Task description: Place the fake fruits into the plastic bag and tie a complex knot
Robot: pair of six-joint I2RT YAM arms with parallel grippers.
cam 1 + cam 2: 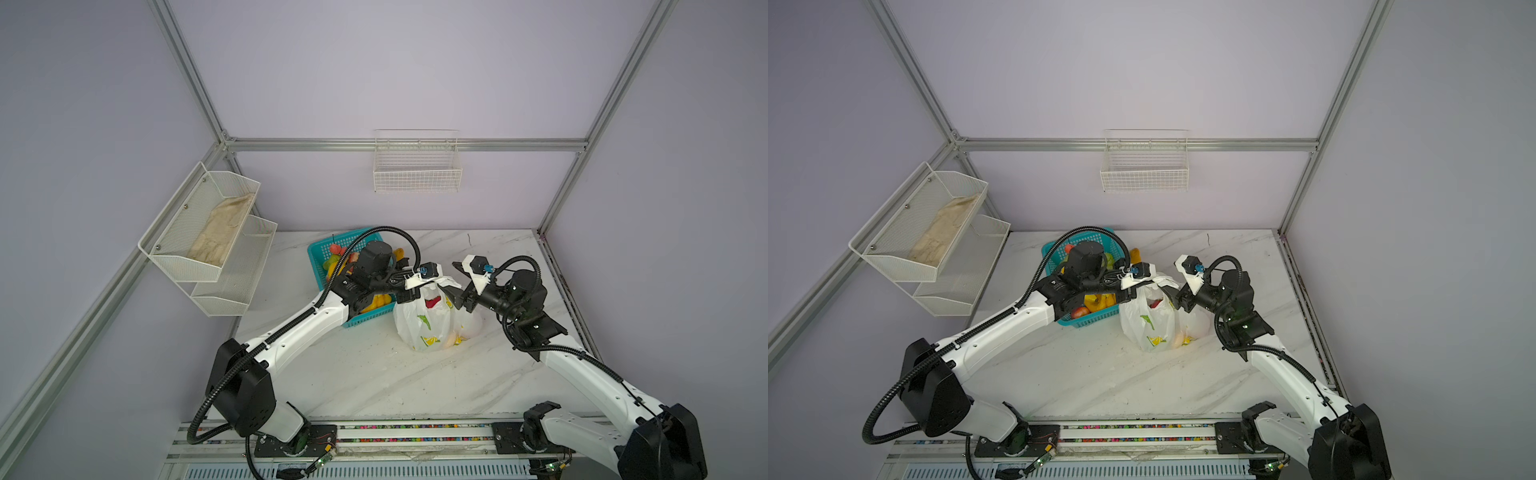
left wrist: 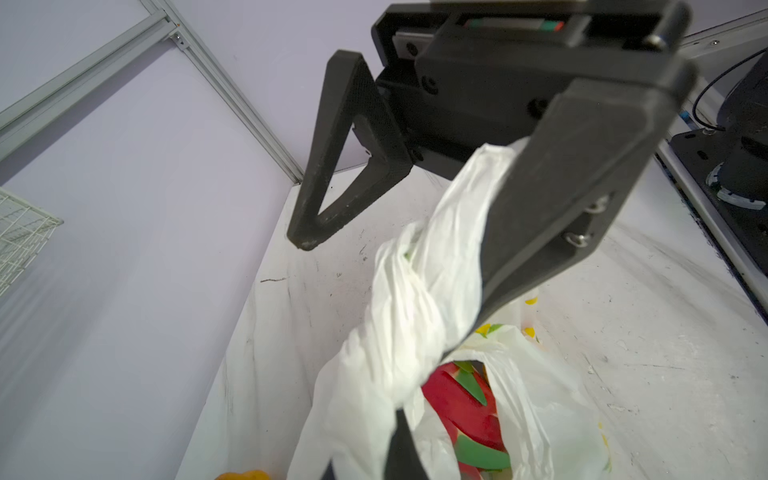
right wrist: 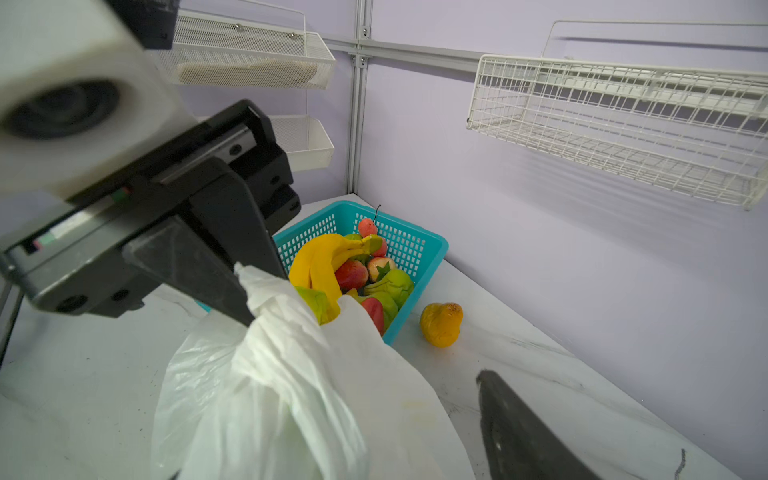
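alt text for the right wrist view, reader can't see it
The left gripper pinches the twisted white handle of the plastic bag. Behind it a teal basket holds bananas and other fake fruits; one yellow-orange fruit lies on the table beside it.

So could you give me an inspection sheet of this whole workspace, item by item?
Surface: white marbled table, scuffed.
Job's things: plastic bag standing, dragon fruit inside, handles twisted; more fake fruits in teal basket; one yellow fruit loose beside it.
Clutter: nothing seen.
Grippers: left gripper shut on the twisted handles; right gripper open beside them.
Cables: black hoses loop over both arms.
Surroundings: lilac walls, wire basket, mesh shelf holding beige cloth.
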